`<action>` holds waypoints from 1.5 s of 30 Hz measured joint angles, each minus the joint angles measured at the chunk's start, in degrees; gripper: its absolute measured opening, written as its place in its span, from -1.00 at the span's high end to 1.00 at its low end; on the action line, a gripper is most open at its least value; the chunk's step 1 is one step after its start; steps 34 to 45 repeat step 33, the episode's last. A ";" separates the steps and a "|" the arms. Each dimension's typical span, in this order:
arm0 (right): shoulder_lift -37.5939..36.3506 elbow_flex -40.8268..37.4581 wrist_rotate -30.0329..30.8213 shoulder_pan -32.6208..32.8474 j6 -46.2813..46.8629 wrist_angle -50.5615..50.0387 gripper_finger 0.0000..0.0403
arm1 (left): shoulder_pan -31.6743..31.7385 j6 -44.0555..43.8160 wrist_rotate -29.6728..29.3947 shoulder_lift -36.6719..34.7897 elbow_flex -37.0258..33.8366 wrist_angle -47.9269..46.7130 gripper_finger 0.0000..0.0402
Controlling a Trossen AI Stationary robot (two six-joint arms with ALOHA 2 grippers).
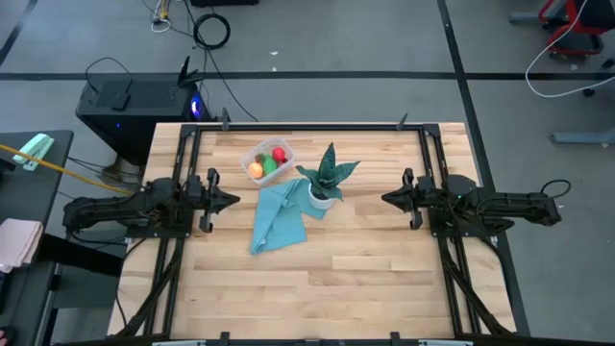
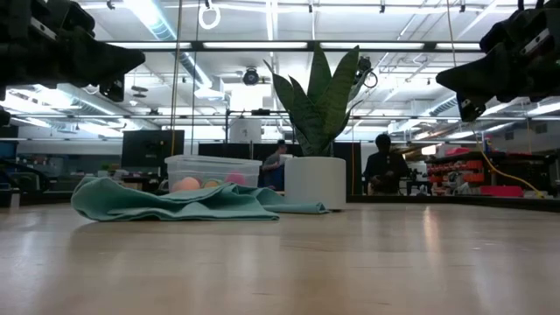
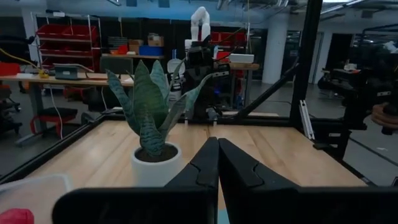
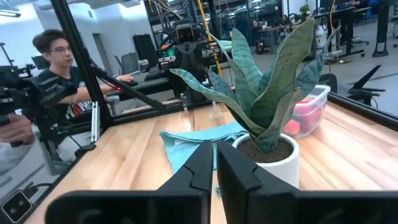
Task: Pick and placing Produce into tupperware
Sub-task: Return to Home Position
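Observation:
The clear tupperware (image 1: 252, 152) stands at the table's far middle. Inside it lie a red piece (image 1: 280, 154), a green piece (image 1: 270, 165) and an orange piece (image 1: 256, 170) of produce. The right wrist view shows the tupperware (image 4: 318, 99) behind the plant, with red produce (image 4: 303, 113) inside. My left gripper (image 1: 235, 200) hovers shut at the table's left, pointing level toward the middle, with nothing in it. My right gripper (image 1: 384, 199) hovers shut at the table's right, facing it. In their own wrist views, the left gripper (image 3: 218, 143) and the right gripper (image 4: 215, 145) show their fingers together.
A spiky green plant in a white pot (image 1: 325, 185) stands between the grippers, right of the tupperware. A crumpled teal cloth (image 1: 278, 217) lies in front of the tupperware. A black metal frame (image 1: 317, 126) borders the table. A person (image 4: 57, 68) sits beyond the table's edge.

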 joint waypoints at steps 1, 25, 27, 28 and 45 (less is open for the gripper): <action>0.00 0.00 0.00 0.00 -0.04 0.00 0.86 | 0.00 -0.09 0.00 -0.01 0.00 -0.22 0.93; 0.00 0.00 0.00 0.00 -0.12 0.00 0.84 | 0.00 0.34 0.02 0.01 0.00 -1.35 0.86; 0.00 0.00 0.00 -0.02 -0.12 0.00 0.84 | 0.00 0.36 0.02 0.01 0.00 -1.35 0.88; 0.00 0.00 0.00 -0.02 -0.12 0.00 0.84 | 0.00 0.37 0.02 0.01 0.00 -1.35 0.88; 0.00 0.00 0.00 -0.01 -0.12 0.00 0.84 | 0.01 0.39 0.02 0.01 0.00 -1.34 0.89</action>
